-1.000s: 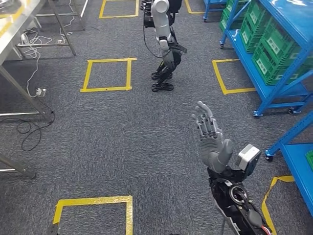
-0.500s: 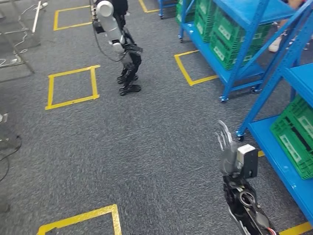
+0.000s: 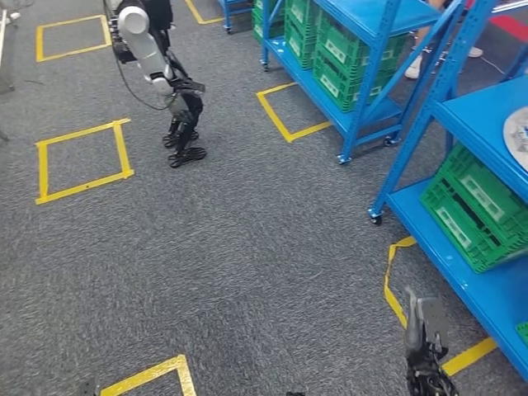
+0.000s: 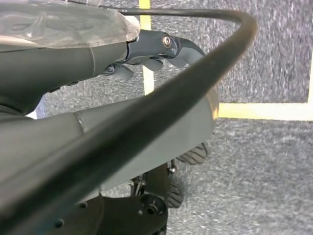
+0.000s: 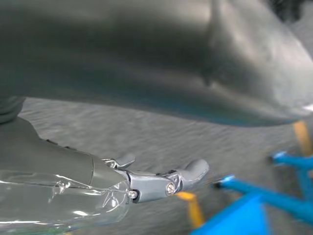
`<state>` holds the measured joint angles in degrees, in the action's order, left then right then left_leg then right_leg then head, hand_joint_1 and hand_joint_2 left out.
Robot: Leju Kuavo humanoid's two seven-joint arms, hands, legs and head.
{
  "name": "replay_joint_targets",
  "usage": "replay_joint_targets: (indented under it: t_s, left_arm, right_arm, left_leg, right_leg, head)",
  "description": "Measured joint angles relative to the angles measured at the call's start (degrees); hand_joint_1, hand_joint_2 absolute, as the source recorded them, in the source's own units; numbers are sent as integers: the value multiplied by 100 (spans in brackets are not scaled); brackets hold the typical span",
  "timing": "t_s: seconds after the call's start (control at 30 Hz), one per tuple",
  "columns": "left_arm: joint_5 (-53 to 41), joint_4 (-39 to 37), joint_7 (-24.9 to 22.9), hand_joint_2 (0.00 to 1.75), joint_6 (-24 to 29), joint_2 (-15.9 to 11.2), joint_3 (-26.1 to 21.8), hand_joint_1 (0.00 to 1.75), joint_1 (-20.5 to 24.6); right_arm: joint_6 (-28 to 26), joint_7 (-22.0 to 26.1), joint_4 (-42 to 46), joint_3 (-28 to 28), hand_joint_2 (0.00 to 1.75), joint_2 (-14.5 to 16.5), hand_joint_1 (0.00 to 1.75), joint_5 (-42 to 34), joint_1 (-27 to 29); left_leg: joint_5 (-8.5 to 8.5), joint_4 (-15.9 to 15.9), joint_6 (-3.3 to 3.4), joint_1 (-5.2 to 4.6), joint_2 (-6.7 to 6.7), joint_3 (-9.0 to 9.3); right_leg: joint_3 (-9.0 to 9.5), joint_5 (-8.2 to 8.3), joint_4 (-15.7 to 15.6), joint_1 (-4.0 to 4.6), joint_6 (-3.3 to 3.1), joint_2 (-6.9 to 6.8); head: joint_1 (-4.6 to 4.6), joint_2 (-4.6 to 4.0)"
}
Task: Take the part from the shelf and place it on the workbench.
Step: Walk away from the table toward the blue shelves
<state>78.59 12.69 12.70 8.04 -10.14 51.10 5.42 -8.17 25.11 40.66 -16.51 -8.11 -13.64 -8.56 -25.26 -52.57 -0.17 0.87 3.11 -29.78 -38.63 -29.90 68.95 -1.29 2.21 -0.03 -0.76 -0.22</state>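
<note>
A round silver part point(image 3: 518, 134) lies on the upper level of the blue shelf point(image 3: 486, 115) at the far right edge of the head view, partly cut off. My right hand point(image 3: 413, 323) hangs low at the bottom right, well short of the shelf, with its wrist camera box beside it. In the right wrist view its fingers point(image 5: 162, 182) stretch out straight and hold nothing. The left wrist view has my left hand point(image 4: 158, 46) over grey carpet, fingers extended and empty.
Green crates point(image 3: 473, 206) sit on the near shelf's lower level. A second blue rack point(image 3: 349, 49) with green crates stands further back. Another humanoid robot point(image 3: 158, 74) stands at the upper left. Yellow tape squares point(image 3: 81, 161) mark the grey carpet. A person's shoe point(image 3: 413, 68) is behind the racks.
The camera has turned right, so the whole scene slid left and the near shelf with the part came into view. My right arm has dropped from a raised pose to low.
</note>
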Motion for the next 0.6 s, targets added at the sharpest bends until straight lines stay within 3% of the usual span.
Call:
replay_joint_targets:
  t_s: [0.07,0.13,0.2,0.23,0.3,0.37,0.43,0.47,0.5,0.6]
  left_arm:
    - [-1,1,0,0,-2,4,-10,0,0]
    - [-2,0,0,0,-4,1,-26,0,5]
    - [-2,0,0,0,-4,5,-37,0,25]
    - [-2,1,0,0,-4,10,-42,0,38]
    - [-2,1,5,0,-4,20,-54,0,52]
    - [-2,1,18,0,-5,23,-67,0,42]
    - [-6,1,24,0,-4,27,-73,0,21]
    - [-15,1,24,0,-4,30,-74,0,12]
    - [-28,1,24,0,-4,32,-74,0,7]
    - [-68,0,23,0,-5,21,-74,0,7]
  right_arm:
    - [-8,-5,-260,2,0,0,0,1,-36]
    - [-20,-52,-503,1,0,0,0,-9,-99]
    - [7,-120,-727,2,0,-1,0,-37,-118]
    - [32,-152,-832,3,0,-2,0,-53,-109]
    - [77,-213,-1031,3,0,-3,0,-73,-101]
    - [114,-270,-1216,2,0,-3,0,-91,-101]
    - [129,-338,-1401,-1,0,-3,0,-107,-72]
    - [128,-380,-1493,-2,0,-2,0,-112,-43]
    - [126,-422,-1576,-3,0,-2,0,-115,-9]
    - [121,-525,-1776,-5,0,11,0,-132,78]
  left_leg:
    - [-55,-35,-77,5,128,40]
    - [-103,-78,-154,-25,248,68]
    - [-114,-90,-211,-29,362,88]
    - [-146,-124,-245,-12,348,91]
    - [-383,-463,-294,18,95,-34]
    - [-784,-1223,-296,19,-200,-387]
    - [-990,-1854,-267,10,-260,-722]
    - [-930,-1881,-241,4,-270,-757]
    - [-769,-1678,-204,-7,-289,-680]
    - [-247,-494,-74,-47,-584,-142]
  right_leg:
    - [427,326,-829,-9,46,-230]
    - [665,418,-1269,18,-16,-373]
    - [674,409,-1280,46,-133,-273]
    - [669,421,-1284,51,-174,-209]
    - [663,450,-1298,43,-257,-85]
    - [643,468,-1301,45,-319,36]
    - [627,480,-1301,71,-351,177]
    - [624,486,-1301,83,-358,254]
    - [623,492,-1301,92,-361,331]
    - [611,515,-1296,109,-338,538]
  head:
    - [-66,0]
    - [-100,0]
    - [-53,0]
    - [-24,0]
    - [26,0]
    - [110,0]
    - [177,0]
    - [202,0]
    - [220,0]
    - [255,0]
